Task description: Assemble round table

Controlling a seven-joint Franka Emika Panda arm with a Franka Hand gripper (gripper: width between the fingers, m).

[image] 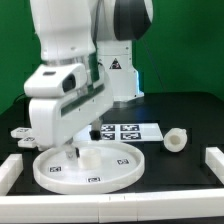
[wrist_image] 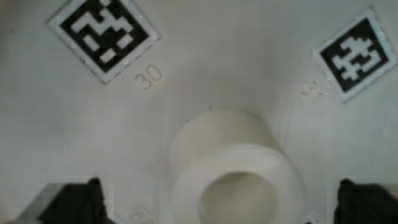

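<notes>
The end effector (wrist_image: 221,204) hovers low over the disc (image: 108,171), fingers (wrist_image: 71,200) spread either side of its raised hub (wrist_image: 231,165), gripping nothing. The leg (image: 175,140) rests on the black tabletop (image: 185,176) at the disc's 3 o'clock, with the marker board (image: 127,130) at 1 o'clock.

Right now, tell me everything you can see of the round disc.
The disc is large, white and plastic-looking, with a raised rim and a short, seemingly hollow hub at its middle. Small black-and-white square tags sit on its face. It lies flat on the black table. The open fingers hang over it, one either side of the hub, not gripping it.
</notes>
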